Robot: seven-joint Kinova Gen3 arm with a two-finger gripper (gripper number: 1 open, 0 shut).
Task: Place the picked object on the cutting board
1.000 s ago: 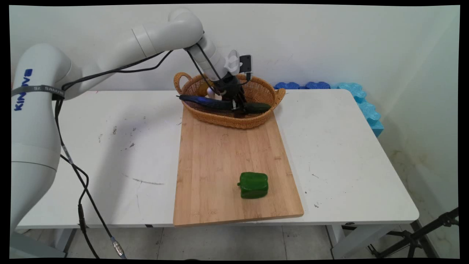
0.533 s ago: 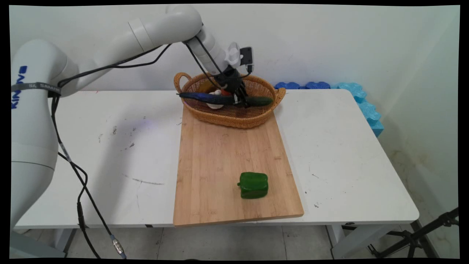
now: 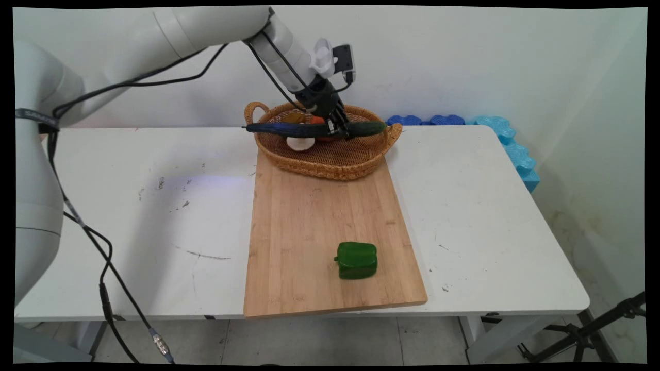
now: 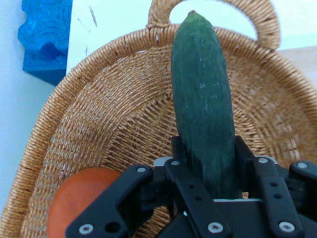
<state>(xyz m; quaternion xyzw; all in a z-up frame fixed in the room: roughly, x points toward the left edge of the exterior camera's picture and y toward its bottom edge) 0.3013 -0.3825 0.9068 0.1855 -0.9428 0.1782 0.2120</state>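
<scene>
Main view: fixed camera above the near side of the worktop (image 3: 474, 206), looking down and across to the wall behind. It takes in the whole worktop from a fair distance, with the wicker basket (image 3: 330, 159) at about 12 o'clock. Hand view: camera mounted on the arm's hand, looking along the pincer (image 4: 205, 163) from very close, down into the same basket (image 4: 99, 124). Both views share the basket, the cucumber (image 3: 361, 129) (image 4: 203, 99) and the blue foam (image 3: 508, 144) (image 4: 44, 39) beyond the worktop edge.

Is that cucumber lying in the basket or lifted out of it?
Lifted: the gripper holds the cucumber level above the basket floor.
</scene>
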